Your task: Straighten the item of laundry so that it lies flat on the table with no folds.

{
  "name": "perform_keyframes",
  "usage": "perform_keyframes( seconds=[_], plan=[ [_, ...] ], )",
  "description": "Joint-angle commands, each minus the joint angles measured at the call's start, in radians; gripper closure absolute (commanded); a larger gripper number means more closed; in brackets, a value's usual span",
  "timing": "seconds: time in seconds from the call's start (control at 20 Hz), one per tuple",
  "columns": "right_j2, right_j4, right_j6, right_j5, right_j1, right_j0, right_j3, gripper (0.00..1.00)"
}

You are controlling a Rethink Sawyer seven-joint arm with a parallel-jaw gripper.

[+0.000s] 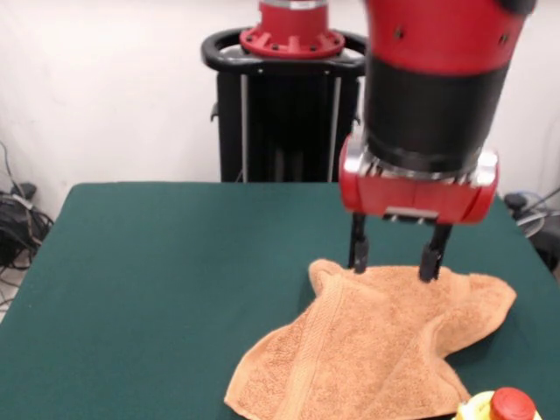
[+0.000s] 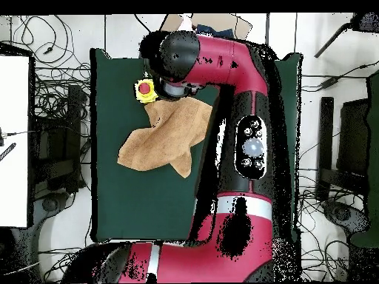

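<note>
**Towel rumpled under the end effector**

Towel [image 1: 367,350] lies crumpled on the green worktop [image 1: 157,262], close to the edge where a yellow and red button [image 1: 500,408] stands, one corner folded over along its striped band. The end effector [image 1: 395,260] hangs over the cloth's far hem, fingers [image 1: 358,248] spread apart, tips well above the fabric, gripping nothing.
</note>
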Motion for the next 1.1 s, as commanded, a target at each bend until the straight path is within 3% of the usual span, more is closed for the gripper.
perform_keyframes(
  seconds=[0.05,0.7,1.1],
  plan=[
    [-0.022,0.007,0.182,-0.042,-0.062,-0.001,0.143,0.00],
    [0.011,-0.014,0.111,-0.168,-0.062,-0.053,0.213,0.00],
    [0.018,-0.052,0.087,-0.218,0.028,-0.047,0.113,0.00]
  ],
)
